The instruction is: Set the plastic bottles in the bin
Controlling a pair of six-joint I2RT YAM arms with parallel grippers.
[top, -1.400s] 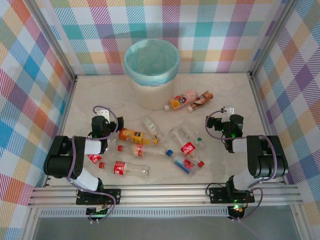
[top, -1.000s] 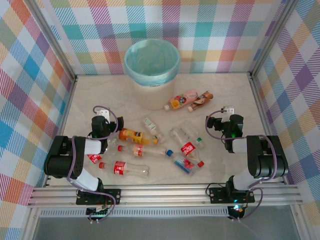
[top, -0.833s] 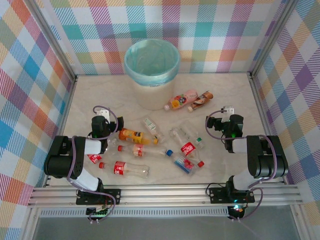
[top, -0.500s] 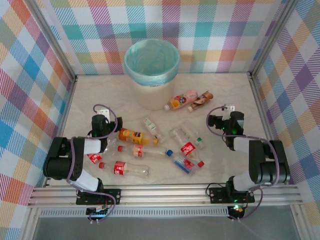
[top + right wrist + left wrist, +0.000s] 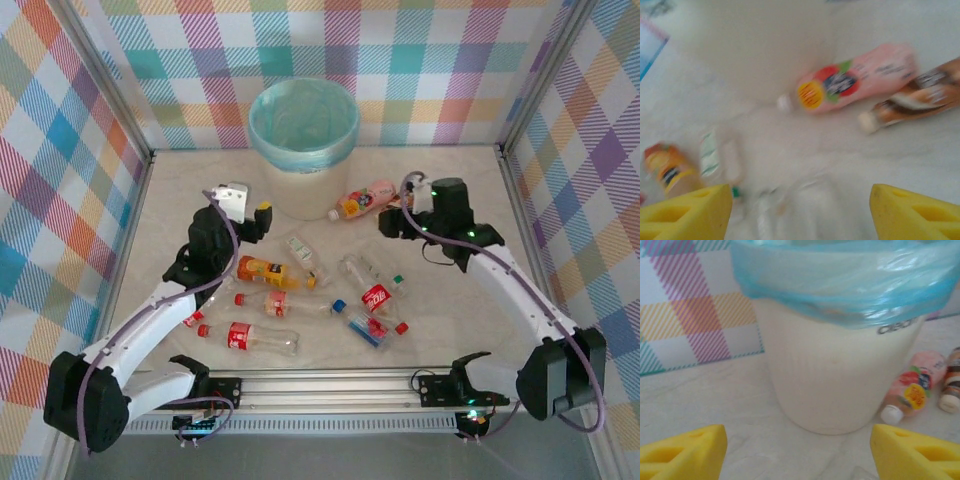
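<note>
Both arms have swung out from their folded pose by the bases and now reach over the far half of the worktop [image 5: 170, 190]. Left gripper [image 5: 252, 213] sits just near-left of the bin [image 5: 300, 190]. In its wrist view the jaws stand apart with nothing between them, the bin wall is straight ahead, and the teal liner [image 5: 840, 285] is folded over the rim. Right gripper [image 5: 392, 222] hangs at the near side of the pink bottle [image 5: 368, 197] and brown bottle [image 5: 920, 100], which lie side by side just right of the bin base. The right wrist view is blurred: jaws apart, gripping nothing, and both bottles lie ahead with their caps pointing left. Orange bottle [image 5: 262, 270] lies mid-worktop, near the left arm. Clear bottles [image 5: 250, 337] with red labels lie scattered between the arms, nearer the bases. Every bottle in sight is on the worktop. The bin stands upright at the far centre.
</note>
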